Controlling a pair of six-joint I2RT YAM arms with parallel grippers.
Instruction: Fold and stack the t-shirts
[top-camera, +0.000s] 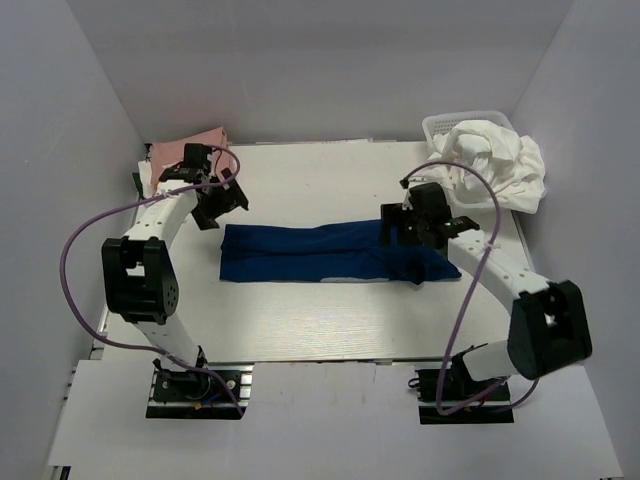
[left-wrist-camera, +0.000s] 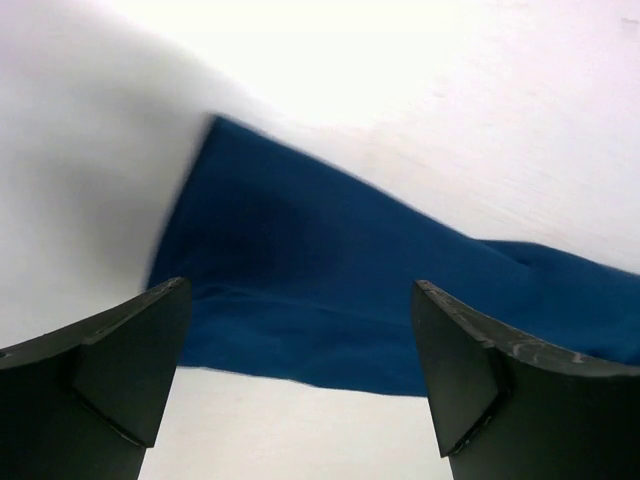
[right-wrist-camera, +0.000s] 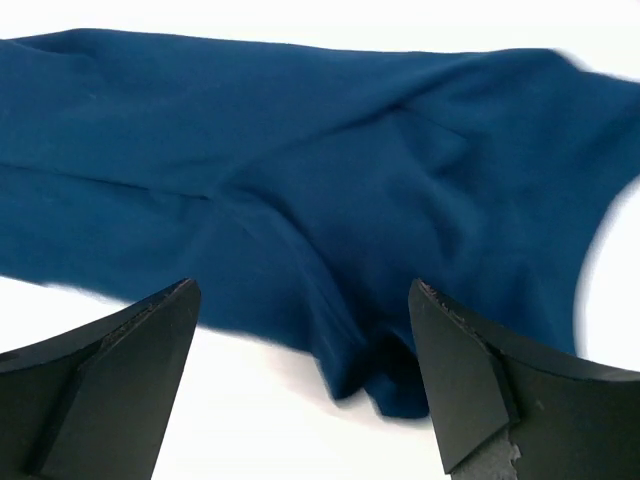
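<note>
Left end effector (left-wrist-camera: 300, 288) and right end effector (right-wrist-camera: 302, 287) hang released over the folded navy t-shirt (top-camera: 310, 252) on the desk (top-camera: 330, 328).

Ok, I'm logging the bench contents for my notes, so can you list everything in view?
navy t-shirt: one, dark blue, lying as a long strip across the middle of the table
white t-shirts: a heap, number unclear, white, spilling over the basket at the far right corner
pink t-shirt: one, pink, far left corner
basket: one, white mesh, far right corner, mostly covered
table: one, white
cables: two, purple, one looping along each arm
left gripper: one, black, open and empty, by the strip's left end
right gripper: one, black, open and empty, over the strip's right end
</note>
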